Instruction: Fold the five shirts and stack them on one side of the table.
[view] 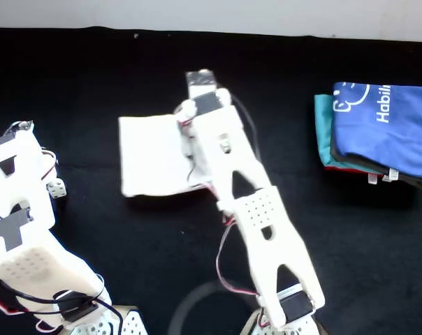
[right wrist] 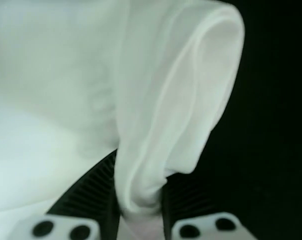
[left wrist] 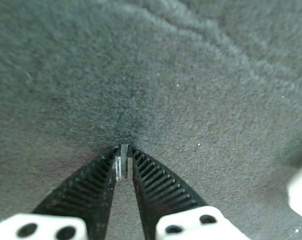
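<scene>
Clamps folded edge of white shirt (view: 151,157) in right gripper (right wrist: 140,175) at table (view: 92,77) centre. Holds left gripper (left wrist: 123,155) pressed together, near left. Folded shirt stack (view: 379,132) far right.

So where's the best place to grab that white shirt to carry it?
Probably the folded edge of the white shirt nearest the pile, coming in low from that side. The layers round into one thick lip there, so a single pinch catches all, as the right gripper does.

white shirt (view: 148,157), blue shirt (view: 399,139), black table (view: 92,77)
</scene>
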`<state>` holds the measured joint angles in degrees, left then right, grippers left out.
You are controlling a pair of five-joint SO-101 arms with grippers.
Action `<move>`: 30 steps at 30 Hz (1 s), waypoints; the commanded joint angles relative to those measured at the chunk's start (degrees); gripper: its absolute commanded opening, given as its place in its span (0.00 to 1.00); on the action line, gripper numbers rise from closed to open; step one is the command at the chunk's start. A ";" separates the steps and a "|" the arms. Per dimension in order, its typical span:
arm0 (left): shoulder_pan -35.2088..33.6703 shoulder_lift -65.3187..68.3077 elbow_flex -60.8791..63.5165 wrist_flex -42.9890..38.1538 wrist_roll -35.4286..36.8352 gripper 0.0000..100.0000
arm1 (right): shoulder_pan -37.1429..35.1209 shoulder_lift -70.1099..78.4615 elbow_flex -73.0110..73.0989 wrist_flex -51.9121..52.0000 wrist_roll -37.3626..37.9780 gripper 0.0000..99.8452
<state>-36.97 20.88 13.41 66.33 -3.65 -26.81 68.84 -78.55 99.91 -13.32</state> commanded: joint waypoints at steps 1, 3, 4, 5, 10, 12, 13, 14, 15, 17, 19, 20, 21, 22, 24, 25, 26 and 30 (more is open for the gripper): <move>-0.04 0.57 0.13 -1.23 -0.09 0.01 | 6.11 -7.52 -3.47 1.27 4.92 0.01; 0.04 0.57 0.13 -1.23 -0.09 0.01 | 8.31 -13.14 -2.59 1.27 7.30 0.01; 0.57 0.57 0.13 -1.32 -0.09 0.01 | 9.36 -16.22 -1.45 1.27 8.70 0.01; 1.01 0.66 0.13 -1.32 -0.09 0.01 | 10.59 -19.47 0.13 1.27 9.93 0.01; 1.36 0.66 0.22 -1.32 -0.09 0.01 | 18.33 -35.12 10.33 1.10 14.42 0.01; 1.36 0.66 0.22 -1.32 -0.09 0.01 | 21.76 -40.22 13.23 0.92 17.05 0.01; 1.36 0.66 0.22 -1.32 -0.09 0.01 | 23.52 -42.07 13.93 0.92 18.46 0.01; 1.36 0.66 0.22 -1.32 -0.09 0.01 | 25.01 -43.47 14.55 0.92 19.87 0.01; 1.36 0.66 0.22 -1.32 -0.09 0.01 | 26.51 -44.53 14.64 0.92 21.27 0.01; 1.36 0.66 0.22 -1.32 -0.09 0.01 | 29.67 -45.76 14.55 0.92 23.21 0.01; 1.36 0.66 0.22 -1.32 -0.09 0.01 | 32.48 -46.20 14.55 0.92 24.62 0.01; 1.36 0.66 0.22 -1.32 -0.09 0.01 | 33.80 -46.20 14.55 0.92 25.32 0.01; 1.36 0.66 0.22 -1.32 -0.09 0.01 | 35.21 -46.29 14.55 0.92 26.11 0.01; 1.36 0.66 0.22 -1.32 -0.09 0.01 | 36.44 -46.29 14.55 0.84 26.81 0.01; 1.36 0.66 0.22 -1.32 -0.09 0.01 | 38.81 -46.20 14.81 0.22 28.04 0.01; 1.36 0.66 0.22 -1.32 -0.09 0.01 | 40.13 -46.20 14.90 -0.13 28.57 0.01; 1.36 0.66 0.22 -1.32 -0.09 0.01 | 41.27 -46.20 14.90 -0.57 29.27 0.01; 1.36 0.66 0.22 -1.32 -0.09 0.01 | 45.58 -46.02 15.16 -1.71 32.97 0.01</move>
<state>-36.35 20.97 13.41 66.15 -3.65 15.47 26.90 -63.52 99.56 17.19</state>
